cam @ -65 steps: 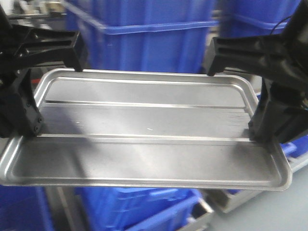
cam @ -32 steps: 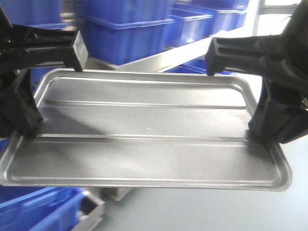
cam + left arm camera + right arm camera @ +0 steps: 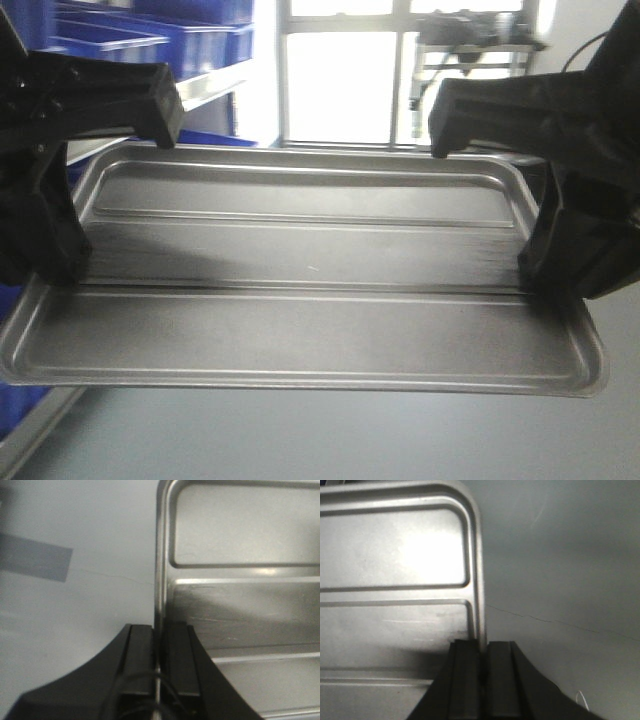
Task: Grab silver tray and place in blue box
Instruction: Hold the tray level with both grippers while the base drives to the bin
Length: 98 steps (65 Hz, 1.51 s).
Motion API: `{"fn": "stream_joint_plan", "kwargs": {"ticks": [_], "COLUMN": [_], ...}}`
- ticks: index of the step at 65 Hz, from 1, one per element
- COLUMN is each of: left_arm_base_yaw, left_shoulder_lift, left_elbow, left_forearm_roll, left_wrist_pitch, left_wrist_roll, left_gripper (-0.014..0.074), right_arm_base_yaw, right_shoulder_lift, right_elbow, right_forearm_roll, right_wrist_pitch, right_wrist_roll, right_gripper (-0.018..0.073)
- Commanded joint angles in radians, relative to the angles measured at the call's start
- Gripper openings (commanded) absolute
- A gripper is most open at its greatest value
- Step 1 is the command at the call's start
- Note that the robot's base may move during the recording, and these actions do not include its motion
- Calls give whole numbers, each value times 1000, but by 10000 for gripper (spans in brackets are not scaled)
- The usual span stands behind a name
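Silver tray (image 3: 310, 270) held in the air, clamped at both short ends.
Recessed face up, two long ridges showing. The left hand (image 3: 159, 647) is closed on the left rim and the right hand (image 3: 482, 660) on the right rim, a finger on either side of the lip. Grey floor (image 3: 75, 620) lies below, with a darker tape strip (image 3: 35, 557) off the left end. Blue crates (image 3: 150, 25) stand behind at the left, a bright window (image 3: 340, 70) beyond.

Shiny silver tray (image 3: 300, 265), rounded corners, two long ridges, held aloft roughly level by both short rims.
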Motion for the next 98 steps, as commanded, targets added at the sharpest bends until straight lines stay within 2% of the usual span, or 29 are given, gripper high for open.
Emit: {"fn": "stream_joint_plan", "kwargs": {"ticks": [1, 98], "left_arm_base_yaw": [-7, -7], "left_shoulder_lift": [-23, -23], "left_elbow": [-26, -26], "left_forearm_roll": [27, 27], "left_wrist_pitch": [-22, -22], "left_wrist_roll": [-12, -12], "left_gripper": [-9, -9], "right_arm_base_yaw": [1, 1], "right_shoulder_lift": [-20, -20], "right_elbow": [-27, -27], "right_forearm_roll": [-46, -46], "right_wrist_pitch": [-34, -34], "right_wrist_roll": [3, 3], "right_gripper": [57, 57]}}
